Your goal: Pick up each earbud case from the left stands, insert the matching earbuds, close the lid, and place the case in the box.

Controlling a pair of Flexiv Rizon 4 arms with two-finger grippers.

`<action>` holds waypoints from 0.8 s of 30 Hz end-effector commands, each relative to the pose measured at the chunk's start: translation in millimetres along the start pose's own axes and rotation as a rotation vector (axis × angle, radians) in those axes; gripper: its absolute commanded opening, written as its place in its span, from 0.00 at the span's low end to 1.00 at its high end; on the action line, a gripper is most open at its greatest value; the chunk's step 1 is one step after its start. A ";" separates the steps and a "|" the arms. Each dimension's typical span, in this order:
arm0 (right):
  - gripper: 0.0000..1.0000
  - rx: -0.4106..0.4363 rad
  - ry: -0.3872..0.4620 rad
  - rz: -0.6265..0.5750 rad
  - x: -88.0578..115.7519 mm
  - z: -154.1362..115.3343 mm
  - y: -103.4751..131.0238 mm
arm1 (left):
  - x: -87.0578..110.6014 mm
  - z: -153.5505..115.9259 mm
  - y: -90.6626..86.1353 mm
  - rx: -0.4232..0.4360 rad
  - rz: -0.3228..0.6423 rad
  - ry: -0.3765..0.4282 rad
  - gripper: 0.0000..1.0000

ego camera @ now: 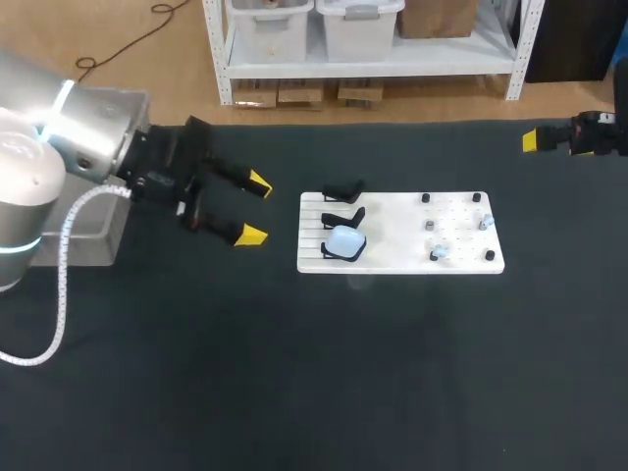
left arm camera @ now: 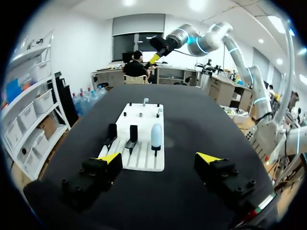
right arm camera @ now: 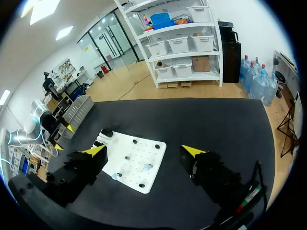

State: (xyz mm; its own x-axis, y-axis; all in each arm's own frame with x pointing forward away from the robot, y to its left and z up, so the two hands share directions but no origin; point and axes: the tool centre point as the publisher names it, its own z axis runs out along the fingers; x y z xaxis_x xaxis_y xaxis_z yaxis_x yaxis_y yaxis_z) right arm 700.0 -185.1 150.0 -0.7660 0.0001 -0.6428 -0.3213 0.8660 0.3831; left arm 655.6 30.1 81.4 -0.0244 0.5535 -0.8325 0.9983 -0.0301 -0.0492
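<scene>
Both of your grippers stand wide open and hold nothing. Your left gripper [ego camera: 255, 209] hangs over the table's left half, its yellow tips spread far apart and pointing toward the white board [ego camera: 392, 245], well clear of it. Your right gripper [right arm camera: 144, 150] hovers by the table's far right corner with its fingers just as wide, touching nothing; the head view shows you only one of its yellow tips.

The earbud case [ego camera: 344, 240], pale blue, sits on the nearest of three black stands [ego camera: 343, 189] lined along the board's left edge. It lies ahead of your left gripper and well apart from it, roughly in line with the gap between the fingers. Small earbuds [ego camera: 439, 253] lie scattered over the board's right half.

A grey box [ego camera: 98, 245] rests at the table's left edge, mostly hidden by your left arm, so you cannot tell what it contains.
</scene>
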 end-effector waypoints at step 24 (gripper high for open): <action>1.00 0.000 0.000 0.000 0.0 0.0 0.0 | 5.9 65.6 -2.2 0.142 0.003 0.005 1.00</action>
State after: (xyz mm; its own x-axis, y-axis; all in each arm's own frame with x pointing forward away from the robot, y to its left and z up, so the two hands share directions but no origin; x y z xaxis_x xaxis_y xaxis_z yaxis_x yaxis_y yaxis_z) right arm 700.0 -185.1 150.0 -0.7660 0.0002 -0.6428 -0.3213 0.8660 0.3831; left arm 647.4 -17.9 46.7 -0.0133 0.5599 -0.8285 0.9817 -0.1500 -0.1172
